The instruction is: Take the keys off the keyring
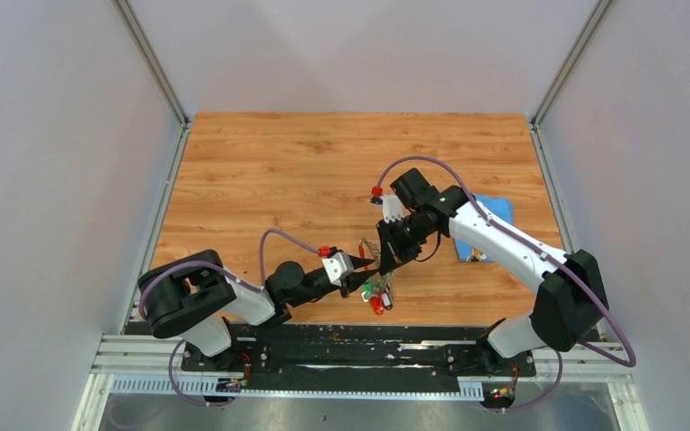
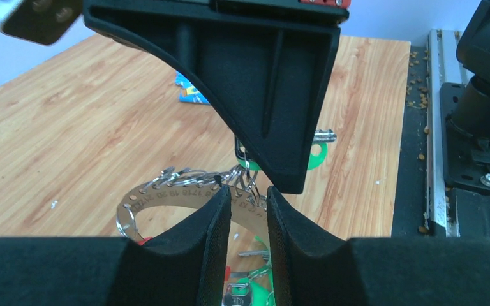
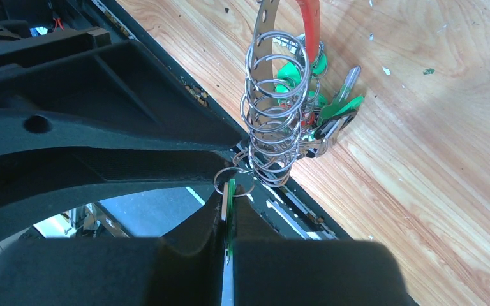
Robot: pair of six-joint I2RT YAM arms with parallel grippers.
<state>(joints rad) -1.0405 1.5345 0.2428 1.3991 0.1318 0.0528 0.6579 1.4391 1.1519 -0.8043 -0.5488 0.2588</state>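
The keyring (image 1: 369, 248) is a curved silver plate (image 2: 166, 199) with numbered holes, several split rings (image 3: 274, 121) and a red curved piece (image 3: 309, 25). It is held up over the table's near edge. My left gripper (image 2: 249, 194) has its fingers slightly open at the split rings; it also shows in the top view (image 1: 366, 267). My right gripper (image 3: 230, 191) is shut on a green-headed key (image 3: 230, 197) that hangs on one split ring, right beside the left fingers; it also shows in the top view (image 1: 386, 260). The other green and red keys (image 1: 377, 298) dangle below the plate.
A blue cloth (image 1: 490, 220) lies at the right of the wooden table (image 1: 278, 180), under my right arm. The black base rail (image 1: 368, 346) runs along the near edge just below the keys. Grey walls enclose the table on three sides.
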